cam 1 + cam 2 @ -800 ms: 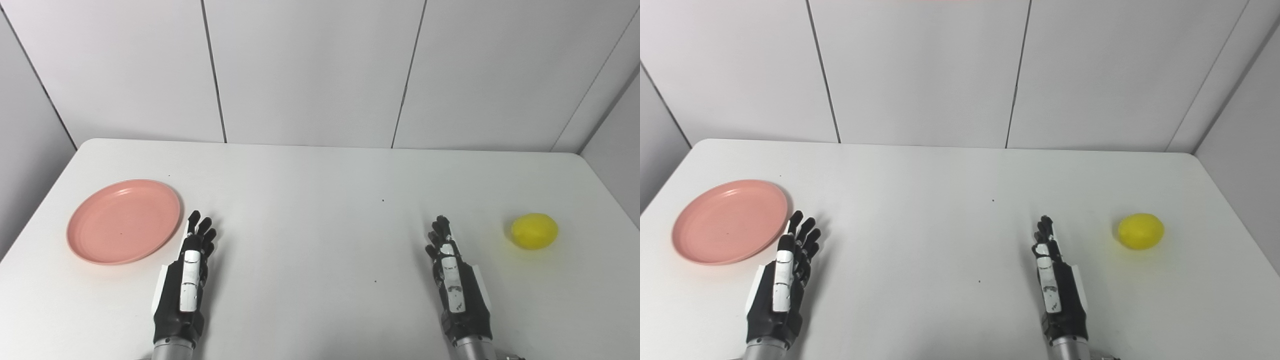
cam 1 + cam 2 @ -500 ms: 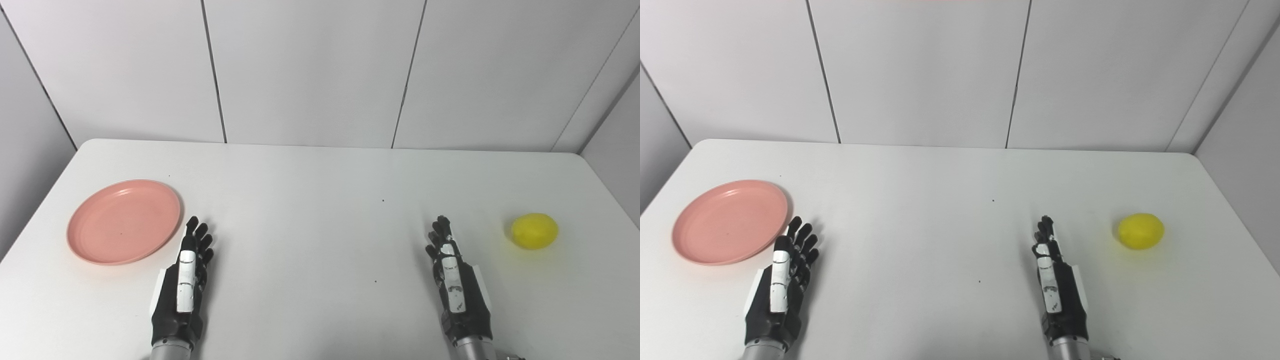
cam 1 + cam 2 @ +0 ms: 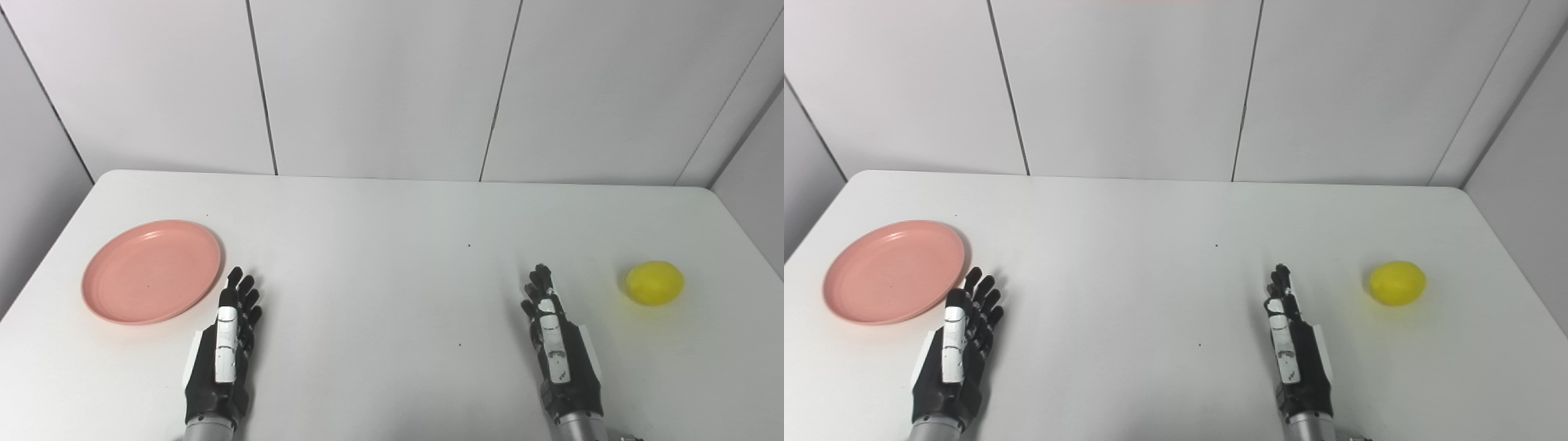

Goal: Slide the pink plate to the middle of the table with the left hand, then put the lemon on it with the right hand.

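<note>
Waiting at the start of the first step, the left hand (image 3: pixel 223 346) lies empty with fingers spread, just beside the near right rim of the pink plate (image 3: pixel 151 271), not touching it. The plate sits at the desk's (image 3: pixel 380 306) left side, so the next move probably calls for reaching onto its rim and sliding it rightward. The right hand (image 3: pixel 560 352), empty and extended, rests near the lemon (image 3: pixel 654 283) but apart from it.

round pink plastic plate (image 3: pixel 151 271): far left on white rectangular table (image 3: pixel 380 214) | left hand (image 3: pixel 223 358): just right of plate, nearer, apart | right hand (image 3: pixel 560 355): right of table's middle | yellow lemon (image 3: pixel 654 283): far right
</note>
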